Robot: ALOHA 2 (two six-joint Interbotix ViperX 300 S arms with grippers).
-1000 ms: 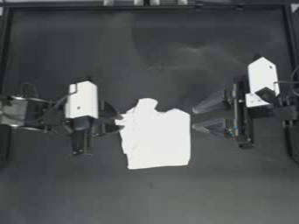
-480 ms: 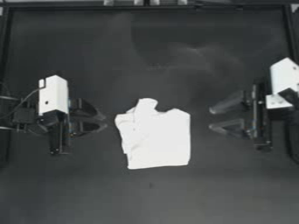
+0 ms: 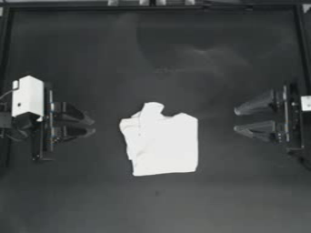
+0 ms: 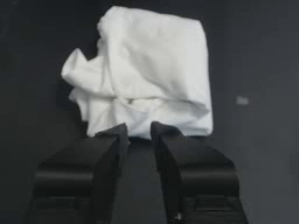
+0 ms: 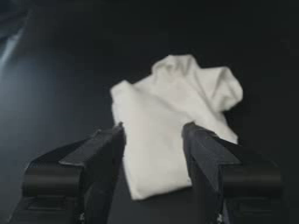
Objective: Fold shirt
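Note:
The white shirt (image 3: 161,141) lies folded into a compact upright rectangle at the middle of the table, with a bunched lump at its far left corner. It also shows in the left wrist view as the shirt (image 4: 158,65) and in the right wrist view as the shirt (image 5: 175,100). My left gripper (image 3: 92,126) sits well to the shirt's left, its jaws a narrow gap apart and holding nothing; the left gripper (image 4: 139,129) points at the cloth. On the far right, my right gripper (image 3: 236,120) is open and empty, the right gripper (image 5: 153,129) facing the shirt.
The dark table (image 3: 155,54) stretches bare on all sides of the shirt. A raised frame edge (image 3: 155,5) runs along the back. Both arms stand near the side edges.
Both arms have drawn back outward from the shirt toward the table's left and right sides. The shirt has kept its shape and place.

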